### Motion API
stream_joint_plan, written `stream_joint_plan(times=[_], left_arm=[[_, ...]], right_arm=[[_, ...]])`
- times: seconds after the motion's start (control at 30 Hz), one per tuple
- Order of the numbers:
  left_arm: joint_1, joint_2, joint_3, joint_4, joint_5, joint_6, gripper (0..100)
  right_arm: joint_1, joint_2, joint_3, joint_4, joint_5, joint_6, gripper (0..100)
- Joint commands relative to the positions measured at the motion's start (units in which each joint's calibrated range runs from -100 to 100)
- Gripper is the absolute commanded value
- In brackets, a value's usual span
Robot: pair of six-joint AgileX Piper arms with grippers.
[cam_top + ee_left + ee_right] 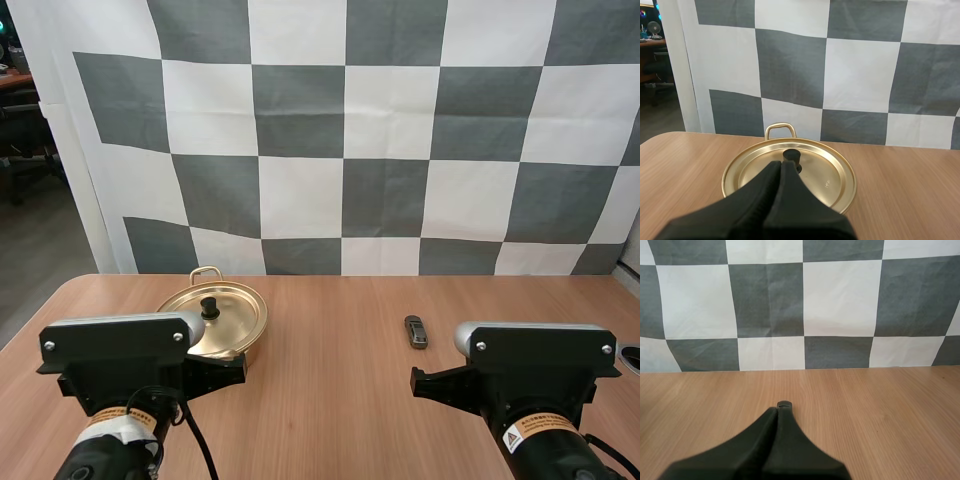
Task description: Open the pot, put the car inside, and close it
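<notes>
Golden metal pot (235,320) stands on the wooden table (330,400) ahead of my left arm. Its lid (825,175) is on, with a black knob (791,155) upright at the centre. My left gripper (781,167) has its fingers pressed together into one wedge that points at the knob. A small dark car (415,331) lies on the table well to the right of the pot, ahead of my right arm. My right gripper (779,411) is likewise pressed together, pinching nothing, above bare wood.
</notes>
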Motion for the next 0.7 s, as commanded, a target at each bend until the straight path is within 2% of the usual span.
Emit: stream_joint_plan(times=[0.0,0.67], left_arm=[[0.05,0.0,0.0,-0.4,-0.1,0.0,0],[0.05,0.0,0.0,-0.4,-0.1,0.0,0]], right_arm=[[0.1,0.0,0.0,0.0,0.0,0.0,0],[0.1,0.0,0.0,0.0,-0.9,0.1,0]])
